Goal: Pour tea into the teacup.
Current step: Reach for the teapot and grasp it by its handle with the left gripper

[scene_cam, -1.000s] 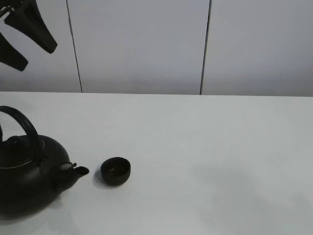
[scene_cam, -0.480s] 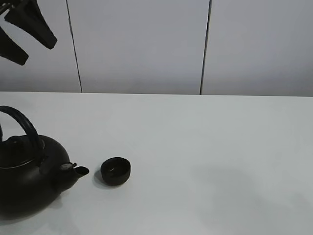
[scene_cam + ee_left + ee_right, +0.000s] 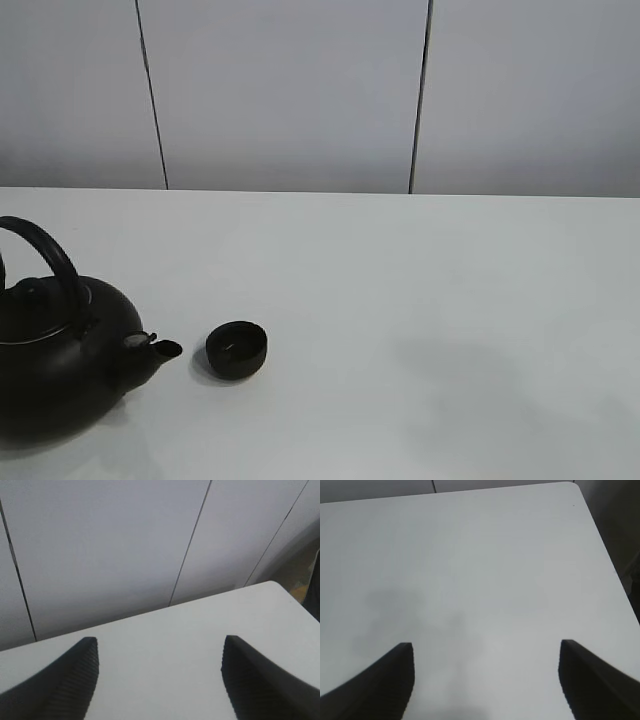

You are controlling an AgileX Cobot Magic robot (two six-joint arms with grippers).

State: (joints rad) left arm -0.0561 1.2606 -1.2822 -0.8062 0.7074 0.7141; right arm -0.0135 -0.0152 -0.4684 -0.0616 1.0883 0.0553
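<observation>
The small black teacup (image 3: 237, 349) stands on the white table (image 3: 420, 300) at the front left. Just left of it sits the big black teapot (image 3: 55, 355), upright, its spout (image 3: 160, 349) pointing at the cup with a small gap between them. No tea shows in the air. Neither gripper appears in the high view. My left gripper (image 3: 159, 652) is open over bare table, facing the wall panels. Bare tabletop also lies under my right gripper (image 3: 486, 656), which is open and holds nothing.
Grey wall panels (image 3: 290, 90) with dark seams stand behind the table. In the right wrist view a table corner (image 3: 572, 486) and side edge show. A soft shadow (image 3: 480, 390) lies on the table's right half.
The left gripper, seen at the top left of the high view before, has moved up and left out of that view. Teapot and teacup have not moved.
</observation>
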